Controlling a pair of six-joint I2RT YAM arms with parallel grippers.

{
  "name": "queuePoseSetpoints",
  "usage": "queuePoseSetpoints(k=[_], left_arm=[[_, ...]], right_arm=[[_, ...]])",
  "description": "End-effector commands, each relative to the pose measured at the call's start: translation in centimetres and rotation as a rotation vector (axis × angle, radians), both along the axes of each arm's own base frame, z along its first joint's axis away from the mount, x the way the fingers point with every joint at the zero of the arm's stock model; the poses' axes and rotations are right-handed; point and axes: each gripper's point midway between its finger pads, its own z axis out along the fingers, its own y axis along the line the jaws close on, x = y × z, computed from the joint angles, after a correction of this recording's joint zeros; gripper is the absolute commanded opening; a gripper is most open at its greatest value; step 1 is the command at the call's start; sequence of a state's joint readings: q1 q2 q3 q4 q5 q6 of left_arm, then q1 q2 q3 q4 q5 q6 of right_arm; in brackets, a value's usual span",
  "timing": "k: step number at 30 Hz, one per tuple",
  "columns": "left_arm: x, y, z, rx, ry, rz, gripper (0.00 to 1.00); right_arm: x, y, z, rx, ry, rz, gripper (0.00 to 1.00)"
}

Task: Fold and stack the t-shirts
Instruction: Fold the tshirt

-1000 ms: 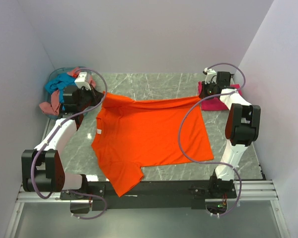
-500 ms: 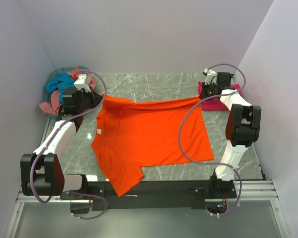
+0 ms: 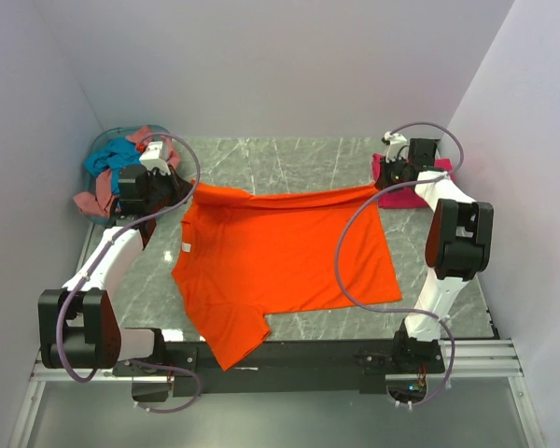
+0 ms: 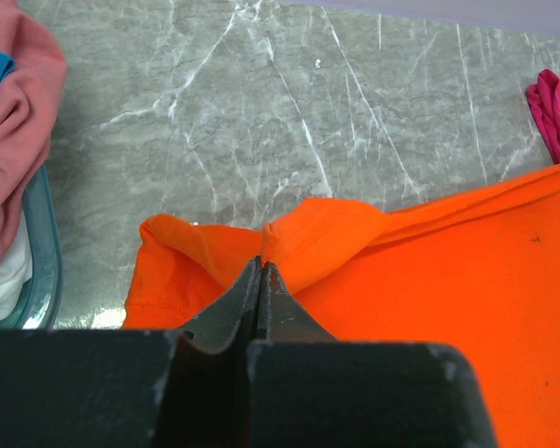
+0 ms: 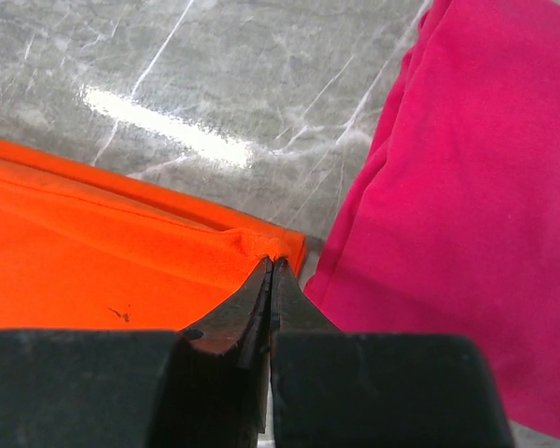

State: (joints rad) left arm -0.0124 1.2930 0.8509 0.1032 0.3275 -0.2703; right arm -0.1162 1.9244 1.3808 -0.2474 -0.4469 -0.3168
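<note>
At least five t-shirts are showing in this lot. Item one, the orange t-shirt (image 3: pixel 280 257), is lying spread across the middle of the grey marbled table (image 3: pixel 289 159), with one sleeve hanging over the near edge and its white neck label (image 3: pixel 184 246) sitting toward the left. Both arms are holding its far edge. The left gripper (image 4: pixel 260 269) is pinching a bunched fold at the far left, apparently by the sleeve, with jaws closed tight on the cloth. The right gripper (image 5: pixel 272 264) is clamping the far right corner in the same way, and the edge is running in a nearly straight line between the two. Item two, the magenta t-shirt (image 5: pixel 467 205), is lying at the far right of the table, just beside that corner. Items three to five, the teal t-shirt (image 3: pixel 107 159), the salmon t-shirt (image 3: pixel 93 198) and a white one, are lying heaped in and over the pale blue basket (image 4: pixel 42 252) at the far left. Handling: the cloth is looking light, soft and limp, so it is likely to drape and wrinkle rather than hold a shape, and a thin pinch may slip. Corners and seams, where the fabric doubles, are probably giving the surest hold.
</note>
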Motion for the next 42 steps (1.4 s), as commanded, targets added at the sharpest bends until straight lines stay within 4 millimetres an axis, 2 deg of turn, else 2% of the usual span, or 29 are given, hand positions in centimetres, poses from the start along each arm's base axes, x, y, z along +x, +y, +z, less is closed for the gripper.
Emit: queuePoseSetpoints(k=[1,17,33,42], left_arm=[[0.2,0.5,1.1,0.026,-0.042,0.008,0.00],[0.0,0.2,0.5,0.022,-0.018,-0.012,0.00],[-0.6,-0.3,-2.6,0.012,0.101,-0.037,0.00],[-0.7,-0.4,-2.8,0.008,0.113,-0.046,0.00]], right_arm=[[0.4,-0.6,3.1,-0.022,-0.088,0.008,0.01],[-0.6,-0.7,2.5,-0.046,-0.059,0.030,0.02],[-1.7,-0.8,0.9,-0.076,0.006,0.066,0.02],[-2.6,-0.9,0.0,-0.094,0.040,0.096,0.04]])
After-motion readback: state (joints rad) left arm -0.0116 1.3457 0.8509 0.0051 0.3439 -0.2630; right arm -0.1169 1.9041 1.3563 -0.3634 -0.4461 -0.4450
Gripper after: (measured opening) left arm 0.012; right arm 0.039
